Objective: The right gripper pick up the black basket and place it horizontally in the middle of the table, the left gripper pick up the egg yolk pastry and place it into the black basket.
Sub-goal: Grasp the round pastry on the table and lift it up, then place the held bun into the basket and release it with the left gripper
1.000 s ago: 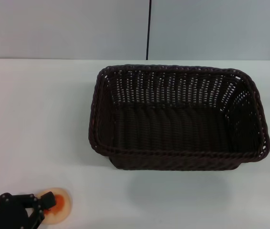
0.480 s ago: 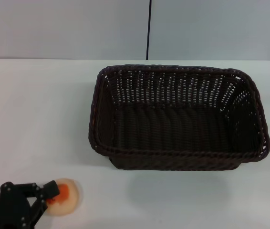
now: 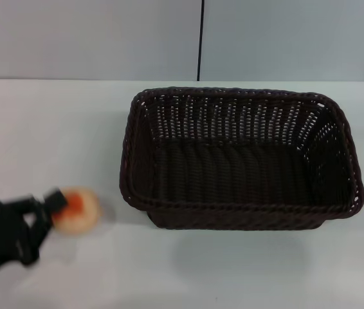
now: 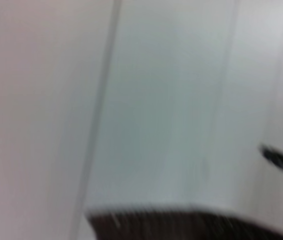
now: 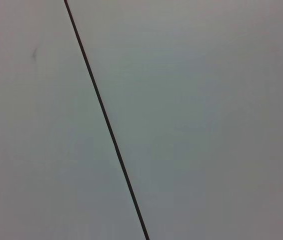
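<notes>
The black basket (image 3: 241, 158) lies lengthwise across the middle of the white table (image 3: 53, 129), open side up and empty. My left gripper (image 3: 52, 206) is at the front left, shut on the egg yolk pastry (image 3: 76, 209), a pale round bun with an orange patch. It holds the pastry above the table, left of the basket and apart from it. The left wrist view shows a blurred dark basket rim (image 4: 181, 222) under a pale wall. My right gripper is out of view.
A grey wall with a thin black vertical seam (image 3: 200, 38) stands behind the table. The right wrist view shows only that wall and the seam (image 5: 106, 122). White tabletop lies around the basket on every side.
My left gripper has risen and moved away from the front edge towards the basket with the pastry in it. The basket has not moved.
</notes>
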